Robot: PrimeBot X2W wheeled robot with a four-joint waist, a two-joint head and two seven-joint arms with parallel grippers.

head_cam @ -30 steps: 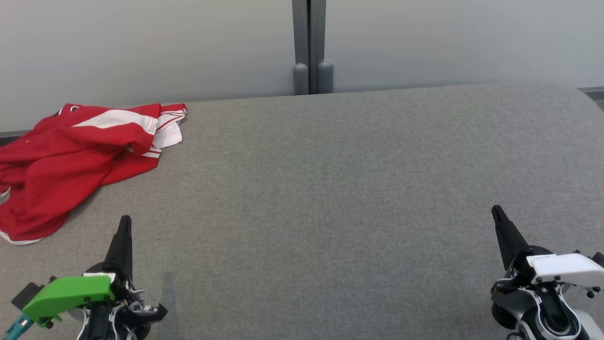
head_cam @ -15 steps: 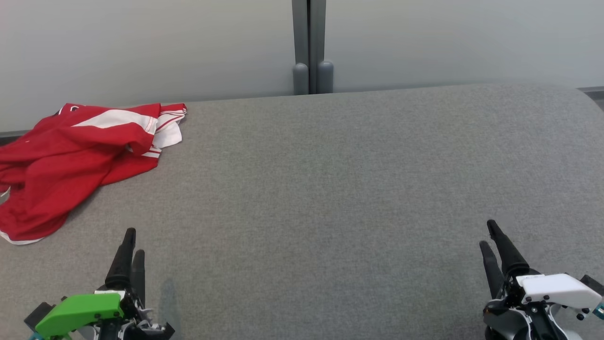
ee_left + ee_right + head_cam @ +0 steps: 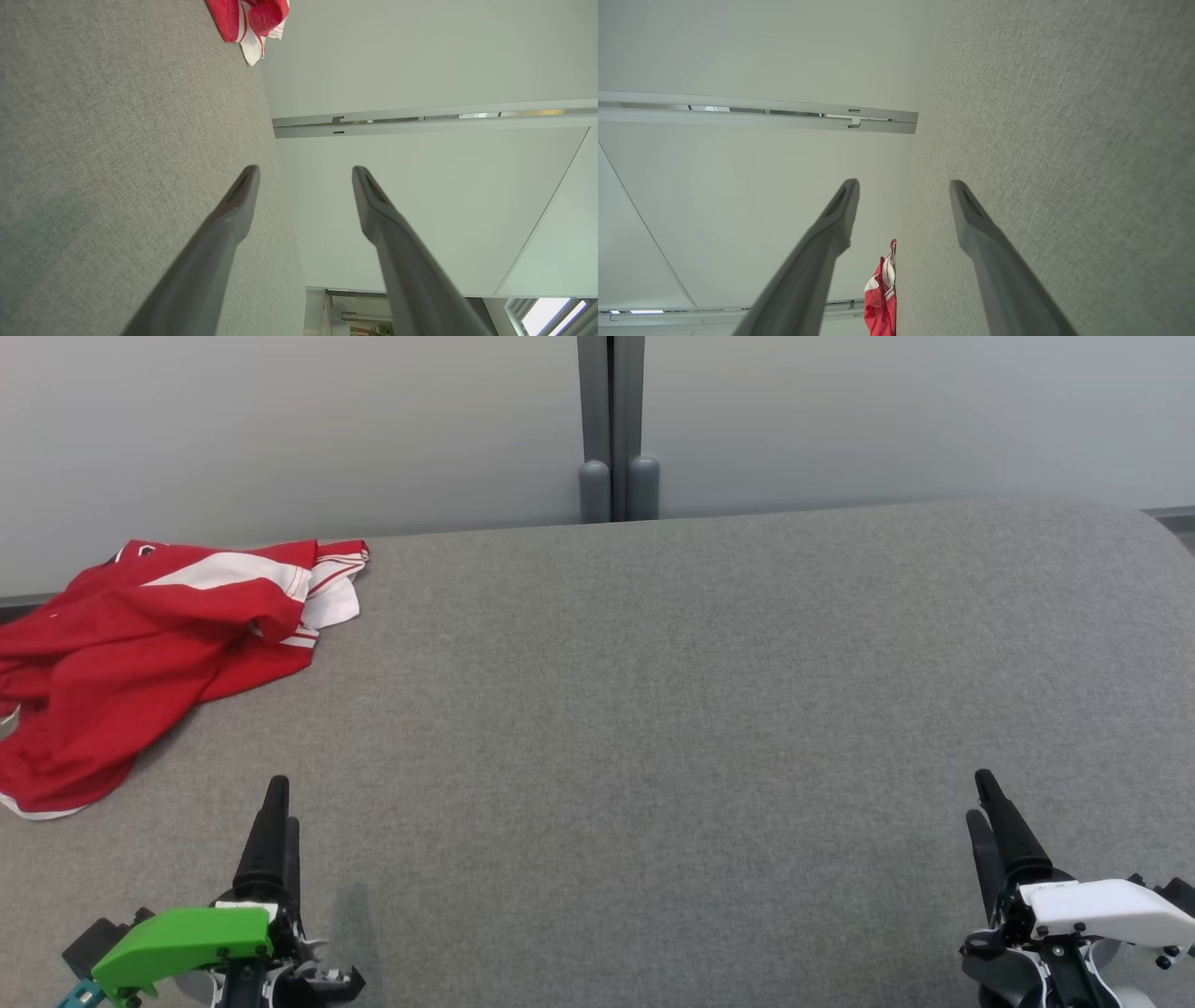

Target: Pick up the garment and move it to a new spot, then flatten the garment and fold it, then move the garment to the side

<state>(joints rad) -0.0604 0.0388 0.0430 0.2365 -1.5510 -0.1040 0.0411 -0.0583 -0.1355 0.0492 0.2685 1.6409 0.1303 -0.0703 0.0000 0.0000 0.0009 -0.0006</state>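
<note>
Both grippers are looking different from a second ago: my left gripper (image 3: 285, 803) and my right gripper (image 3: 977, 795), each pinched into one dark spike back then, are now showing two separate fingers. The left one is also sitting a little further right and the right one a little lower. I am holding both spread wide and empty. From the head camera the gaps are looking slim, because each pair is standing one finger above the other, but the wrist views are showing clear space between the tips. I am keeping both low over the near edge of the grey table (image 3: 653, 709), one at each side, which I judge is leaving the middle free as a new spot for the cloth. The garment (image 3: 140, 644), red with white bands, is lying crumpled at the table's far left corner, against the back edge by the pale wall (image 3: 280, 429) and running off the left of the head view. It has not shifted and is well apart from both grippers, though nearer my left. I am opening up ahead of the reach, I think, so a finger can slide under a raised fold rather than push the heap along.
</note>
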